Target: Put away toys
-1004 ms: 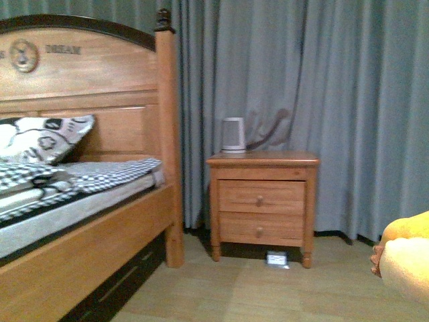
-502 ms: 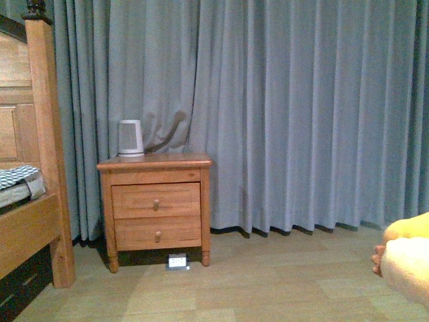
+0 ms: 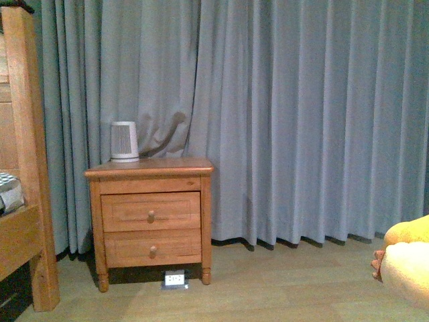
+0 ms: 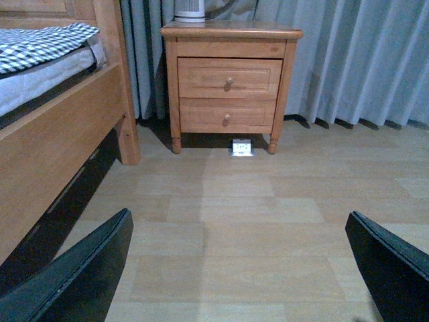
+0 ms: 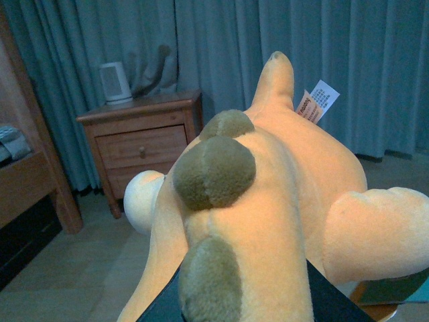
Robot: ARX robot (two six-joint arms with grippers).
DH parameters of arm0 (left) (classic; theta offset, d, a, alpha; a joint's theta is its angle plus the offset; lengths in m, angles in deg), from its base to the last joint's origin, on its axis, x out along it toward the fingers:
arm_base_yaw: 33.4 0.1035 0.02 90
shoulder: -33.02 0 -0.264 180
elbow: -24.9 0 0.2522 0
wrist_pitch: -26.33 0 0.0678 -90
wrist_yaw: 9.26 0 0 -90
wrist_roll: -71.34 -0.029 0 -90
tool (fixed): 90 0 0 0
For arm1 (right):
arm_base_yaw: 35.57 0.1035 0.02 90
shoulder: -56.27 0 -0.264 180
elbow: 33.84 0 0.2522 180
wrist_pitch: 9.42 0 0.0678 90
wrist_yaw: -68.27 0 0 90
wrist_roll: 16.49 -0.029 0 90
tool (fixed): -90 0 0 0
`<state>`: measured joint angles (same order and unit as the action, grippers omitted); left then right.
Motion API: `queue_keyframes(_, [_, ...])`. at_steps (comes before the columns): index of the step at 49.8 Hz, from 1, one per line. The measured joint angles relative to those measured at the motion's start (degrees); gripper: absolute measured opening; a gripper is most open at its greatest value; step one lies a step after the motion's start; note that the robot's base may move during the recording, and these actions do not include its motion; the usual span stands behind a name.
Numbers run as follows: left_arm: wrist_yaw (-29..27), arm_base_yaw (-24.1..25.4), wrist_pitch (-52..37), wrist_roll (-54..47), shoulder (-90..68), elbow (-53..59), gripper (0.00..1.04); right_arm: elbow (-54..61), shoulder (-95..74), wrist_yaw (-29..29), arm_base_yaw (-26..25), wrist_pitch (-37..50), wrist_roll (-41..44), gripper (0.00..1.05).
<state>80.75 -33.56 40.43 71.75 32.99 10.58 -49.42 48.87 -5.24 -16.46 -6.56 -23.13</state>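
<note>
- Pinched shut on the plush toy (image 5: 268,201): right claw (image 5: 248,305), dark fingers on either side low on the body.
- Held off the floor (image 4: 268,221), well right of the nightstand (image 3: 151,215), at the lower right edge of the front view.
- Long axis running away from the right wrist camera. Tapered end toward the curtain (image 3: 301,121), white tag beside it. Three olive spots in a row along the upper ridge. Pale cream rounded part low on one flank.
- Spread wide, nothing between the fingers: left claw (image 4: 238,268), over bare floor, facing bed (image 4: 47,100) and nightstand.
- Against one second ago: patterned pillow and most of the headboard gone from the front view, only the bedpost (image 3: 27,168) and a bit of the bed left at the edge. Nightstand shifted from centre to left. Plush toy in the same corner.
- Counted: one plush toy, one nightstand, two drawers, two knobs, one white ribbed device (image 3: 124,141) on top, one small white item (image 3: 174,278) on the floor beneath.
</note>
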Motion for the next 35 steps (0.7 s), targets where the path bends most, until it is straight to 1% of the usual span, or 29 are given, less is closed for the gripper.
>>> queue_keyframes(35, [0.0,0.0,0.0,0.0,0.0,0.0,0.99,0.0,0.0,0.0,0.0,0.0,0.0,0.19])
